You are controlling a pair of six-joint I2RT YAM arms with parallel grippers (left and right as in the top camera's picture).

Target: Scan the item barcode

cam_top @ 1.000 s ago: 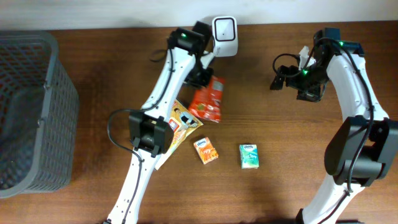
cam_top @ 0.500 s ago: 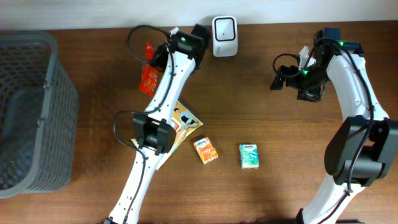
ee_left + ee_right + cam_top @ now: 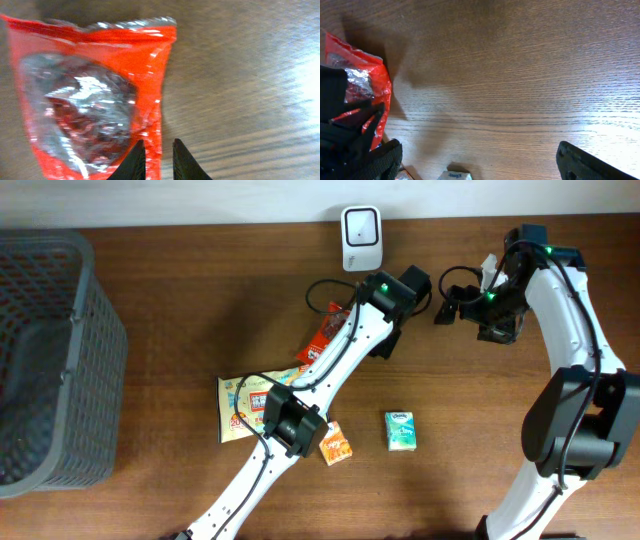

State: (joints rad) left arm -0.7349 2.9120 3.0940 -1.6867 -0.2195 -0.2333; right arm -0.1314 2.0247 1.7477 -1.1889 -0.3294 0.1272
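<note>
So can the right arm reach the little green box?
Probably yes. Only bare table lies between the right arm and the green box, and the left arm is on the box's other side.

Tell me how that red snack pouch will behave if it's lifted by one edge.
Probably floppy: the red pouch is thin, crinkled film, so it would likely sag from a pinched edge. Likely light for its size: it looks puffy, with loose contents behind a clear window. Its glossy, reflective surface may slip in a light grip.
</note>
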